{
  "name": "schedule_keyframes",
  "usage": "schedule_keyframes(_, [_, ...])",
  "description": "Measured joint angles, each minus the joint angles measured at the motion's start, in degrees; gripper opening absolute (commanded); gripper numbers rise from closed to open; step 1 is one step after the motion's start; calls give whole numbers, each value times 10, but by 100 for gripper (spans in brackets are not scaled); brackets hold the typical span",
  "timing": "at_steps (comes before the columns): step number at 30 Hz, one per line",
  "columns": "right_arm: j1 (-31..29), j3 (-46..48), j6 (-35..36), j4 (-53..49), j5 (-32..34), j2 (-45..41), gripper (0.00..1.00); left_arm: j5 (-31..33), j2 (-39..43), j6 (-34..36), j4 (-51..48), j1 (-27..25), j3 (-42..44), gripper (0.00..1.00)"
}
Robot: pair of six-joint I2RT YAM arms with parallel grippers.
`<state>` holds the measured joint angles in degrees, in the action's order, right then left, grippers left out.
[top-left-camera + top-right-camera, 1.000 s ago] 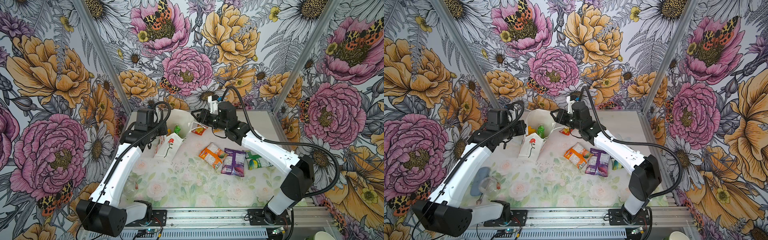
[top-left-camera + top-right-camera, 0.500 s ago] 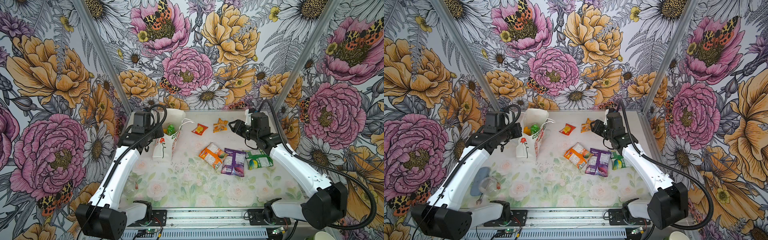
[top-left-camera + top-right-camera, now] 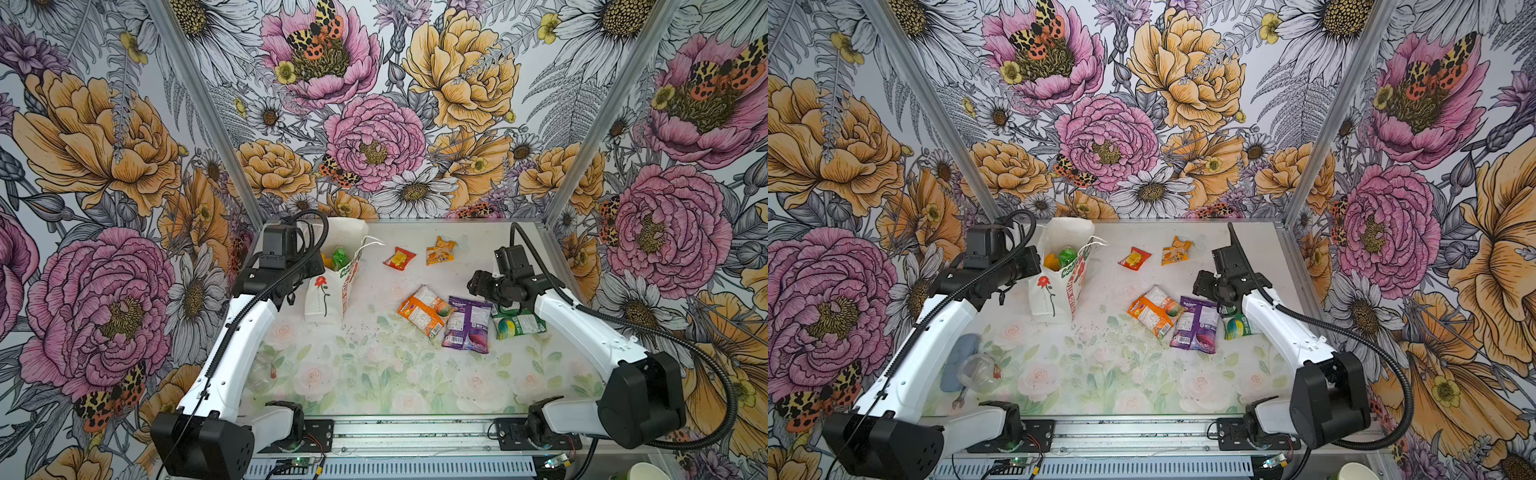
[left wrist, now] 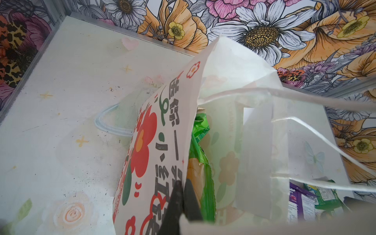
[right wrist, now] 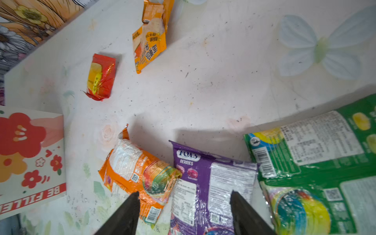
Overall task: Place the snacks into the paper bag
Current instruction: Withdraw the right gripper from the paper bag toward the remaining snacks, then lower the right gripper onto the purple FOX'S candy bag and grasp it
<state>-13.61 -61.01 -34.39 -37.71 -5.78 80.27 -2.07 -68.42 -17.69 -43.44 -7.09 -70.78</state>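
The white paper bag (image 3: 326,291) (image 3: 1054,291) (image 4: 154,142) (image 5: 30,162) stands at the back left. My left gripper (image 4: 183,184) is shut on its near wall at the rim. A green packet (image 4: 200,142) (image 3: 340,257) and an orange one sit inside. On the table lie an orange-white packet (image 3: 424,309) (image 5: 140,173), a purple packet (image 3: 467,326) (image 5: 211,183), a green packet (image 3: 517,326) (image 5: 315,162), a small red packet (image 3: 400,258) (image 5: 100,77) and a yellow-orange packet (image 3: 441,250) (image 5: 150,40). My right gripper (image 5: 184,195) (image 3: 478,284) (image 3: 1202,286) hangs open and empty over the purple packet.
A clear plastic cup (image 3: 978,372), a grey-blue pad (image 3: 961,357) and a small wrench (image 3: 957,401) lie under the left arm at the front left. Flowered walls close the table on three sides. The bag's cord handle (image 3: 372,243) hangs over its rim.
My right gripper has swung away from the bag's mouth, to the right and forward over the purple packet, and its jaws have opened wider. The left gripper keeps hold of the bag.
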Motion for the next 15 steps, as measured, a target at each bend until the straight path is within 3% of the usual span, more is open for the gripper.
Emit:
schedule_keyframes(8, [12, -147, 118, -84, -16, 176, 75, -2, 5, 0, 0, 6, 3, 0])
schedule_keyframes(15, [6, -177, 182, -122, -15, 242, 77, -4, 8, -2, 0, 10, 4, 0])
